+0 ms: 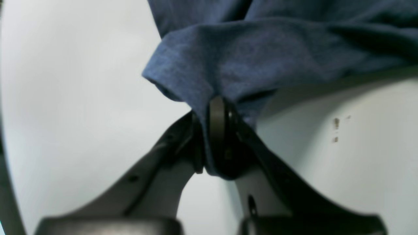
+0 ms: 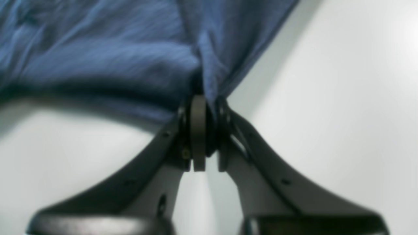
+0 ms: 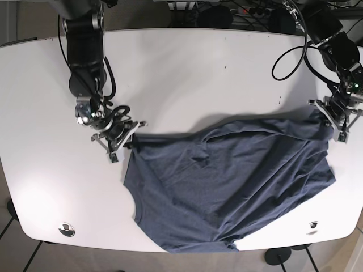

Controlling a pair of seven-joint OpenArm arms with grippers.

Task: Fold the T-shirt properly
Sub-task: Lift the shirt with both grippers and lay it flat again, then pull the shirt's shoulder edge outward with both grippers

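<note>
You see a plain heathered blue T-shirt [image 3: 227, 181] between dark grey-black fingers [image 1: 217, 130], with the glossy white counter [image 3: 187, 73], faintly brown-speckled, beyond them.

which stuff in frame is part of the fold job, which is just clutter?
In the job:
- blue T-shirt, spread rumpled on the table
- left gripper, jaws shut on the shirt's edge
- right gripper, jaws shut on the shirt's edge

Lying about:
- white table
- round discs at the table's near edge
- black cables beyond the far edge
</note>
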